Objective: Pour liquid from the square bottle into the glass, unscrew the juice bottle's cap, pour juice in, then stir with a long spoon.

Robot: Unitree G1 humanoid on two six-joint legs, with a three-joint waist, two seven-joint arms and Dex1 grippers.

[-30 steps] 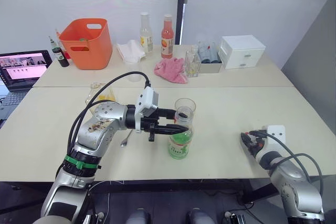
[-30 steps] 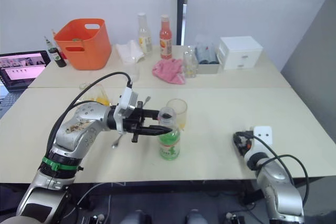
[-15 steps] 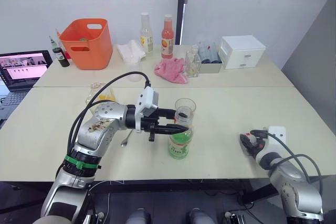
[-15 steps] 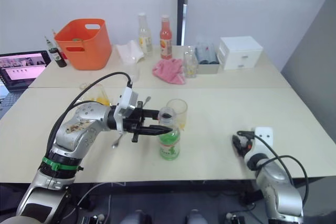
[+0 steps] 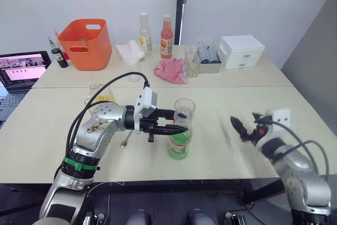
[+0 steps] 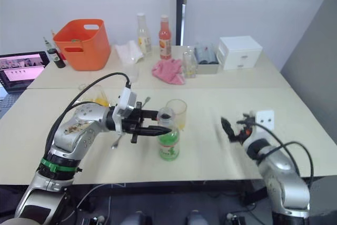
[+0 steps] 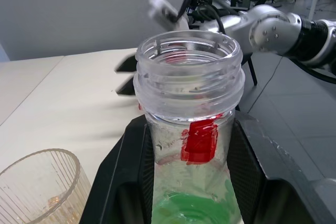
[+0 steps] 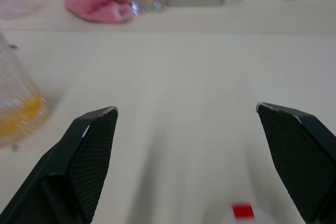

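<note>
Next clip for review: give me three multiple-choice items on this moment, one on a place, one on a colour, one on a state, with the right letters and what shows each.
1. Where is the left gripper?
A. On the neck of the juice bottle
B. Inside the orange bucket
C. On the white drawer box

2. What colour is the cloth on the far table?
A. Blue
B. Pink
C. Black

3. How is the juice bottle's mouth?
A. Capped
B. Open, cap off
C. Plugged with a cork

Answers:
1 A: the left wrist view has the black jaws on either side of the bottle's neck.
2 B: it lies pink between the tall bottles and the small clear cups.
3 B: the bare threaded rim is open, and the cap lies on the table by the open right gripper.
</note>
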